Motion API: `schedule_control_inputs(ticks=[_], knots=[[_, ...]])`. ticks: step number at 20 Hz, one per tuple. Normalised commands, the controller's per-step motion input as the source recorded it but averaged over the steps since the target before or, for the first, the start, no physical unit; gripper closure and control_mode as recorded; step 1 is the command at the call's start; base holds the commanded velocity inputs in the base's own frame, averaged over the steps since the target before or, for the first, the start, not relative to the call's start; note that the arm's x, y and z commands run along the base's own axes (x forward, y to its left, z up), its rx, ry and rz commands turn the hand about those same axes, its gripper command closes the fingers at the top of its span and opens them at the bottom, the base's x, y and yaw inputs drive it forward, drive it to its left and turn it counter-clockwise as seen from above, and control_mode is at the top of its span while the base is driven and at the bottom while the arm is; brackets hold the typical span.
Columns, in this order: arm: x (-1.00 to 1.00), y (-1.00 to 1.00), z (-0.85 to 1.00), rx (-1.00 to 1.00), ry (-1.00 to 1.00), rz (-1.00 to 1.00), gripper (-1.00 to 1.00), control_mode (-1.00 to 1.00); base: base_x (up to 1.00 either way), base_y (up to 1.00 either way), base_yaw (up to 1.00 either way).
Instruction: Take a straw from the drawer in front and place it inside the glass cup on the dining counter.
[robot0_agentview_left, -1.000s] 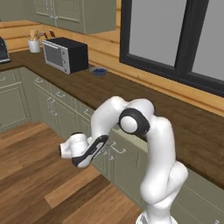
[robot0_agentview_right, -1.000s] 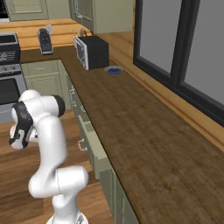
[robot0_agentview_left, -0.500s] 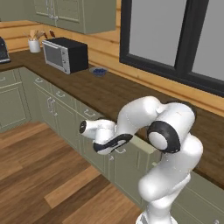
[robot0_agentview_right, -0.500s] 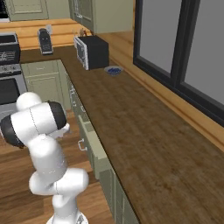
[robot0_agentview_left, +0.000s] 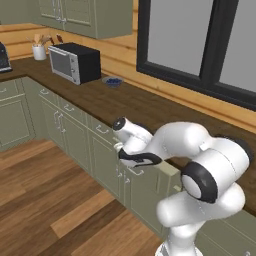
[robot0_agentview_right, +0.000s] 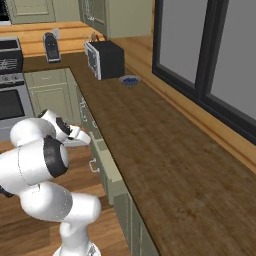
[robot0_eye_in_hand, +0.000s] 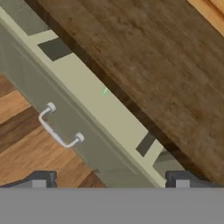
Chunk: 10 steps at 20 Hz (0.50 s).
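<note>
- Your claw (robot0_eye_in_hand: 109, 177) hangs over the open drawer (robot0_eye_in_hand: 94, 103), fingers spread, gripping nothing.
- Straw (robot0_eye_in_hand: 104, 91): a tiny green sliver on the drawer floor, under the counter (robot0_eye_in_hand: 144, 57) edge.
- Probably light, thin, slippery; pinch mid-length, gently.

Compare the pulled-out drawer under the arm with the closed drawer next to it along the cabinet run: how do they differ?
The drawer is pulled out, its pale interior showing; the closed drawer sits flush under the worktop. The open one shows a small light-green sliver inside, probably the straw; the closed one shows nothing of its contents. The pincer hovers over the open drawer, not the closed one. Both have sage-green fronts and silver bar handles.
</note>
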Motion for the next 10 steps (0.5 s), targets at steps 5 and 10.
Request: schedule_control_inputs(ticks=[5, 10], knots=[[0.55, -0.10, 0.00, 0.11, 0.00, 0.00, -1.00, -1.00, 0.00, 0.00, 0.00], [0.40, 0.00, -0.06, 0.02, 0.00, -0.07, -1.00, -1.00, 0.00, 0.00, 0.00]])
